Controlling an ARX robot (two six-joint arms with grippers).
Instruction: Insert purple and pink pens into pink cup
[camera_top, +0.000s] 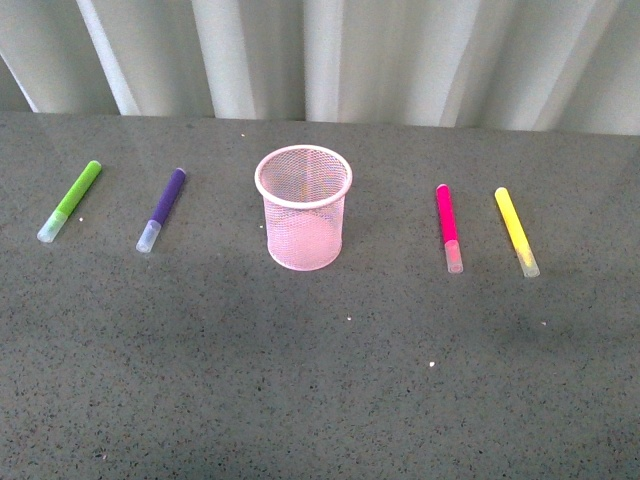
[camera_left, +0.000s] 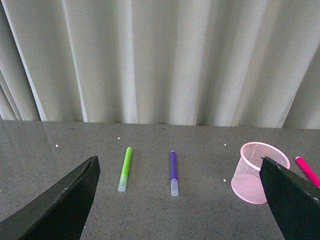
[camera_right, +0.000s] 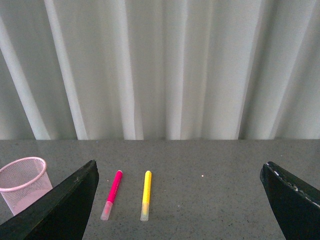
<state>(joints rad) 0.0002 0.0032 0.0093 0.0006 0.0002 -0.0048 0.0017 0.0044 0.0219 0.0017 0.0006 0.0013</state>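
My left gripper (camera_left: 178, 159) hangs above the desk (camera_top: 320, 390) with its fingers (camera_left: 60, 205) spread wide and nothing between them, aimed at the left half of the row. Nearest the desk's left edge lies the lime-green marker (camera_top: 70, 200), which I judge a decoy. Just to its right, apart from it, is the purple pen (camera_top: 163, 208), flat on the desk with its clear cap towards the front edge. That one is mine to take on this side.

In the middle, towards the back edge and the curtain (camera_top: 320, 60), the pink cup (camera_top: 303, 207) stands upright, mouth open. Through the mesh I see nothing inside, so neither pen is in yet.

Right of the cup and well apart from it lies the pink pen (camera_top: 448, 226), cap also towards the front edge, then the yellow marker (camera_top: 516, 231) nearer the right edge. My right gripper (camera_right: 180, 163) hovers over that pair, its fingers likewise wide apart and empty.

Each wanted pen lies on the cup side of its pair, which I take to mean one pen for each arm, with a short carry inward and room to close without knocking the neighbour
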